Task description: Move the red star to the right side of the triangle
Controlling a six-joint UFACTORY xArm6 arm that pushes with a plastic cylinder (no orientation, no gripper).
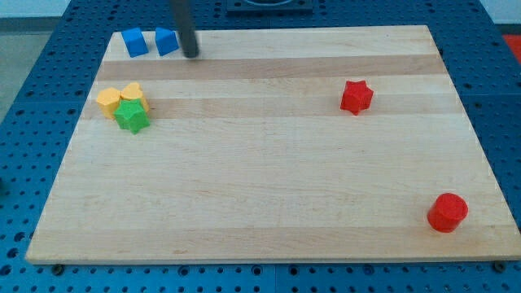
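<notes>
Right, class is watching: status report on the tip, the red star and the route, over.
My tip at view's top left, beside the blue triangle. Red star far off at view's right, untouched. Board between them bare.

red star [356, 96], red cylinder [447, 212], two blue blocks [135, 42] [167, 41], yellow blocks [110, 101] [132, 93], green star [131, 117], pale wooden board [260, 187]

Red star and blue triangle, far apart

The red star [356, 96] lies flat on the wooden board [260, 187], well toward the view's right of the blue triangle [167, 41]. That triangle sits at the board's top edge, upper left, its faces facing up.
</notes>
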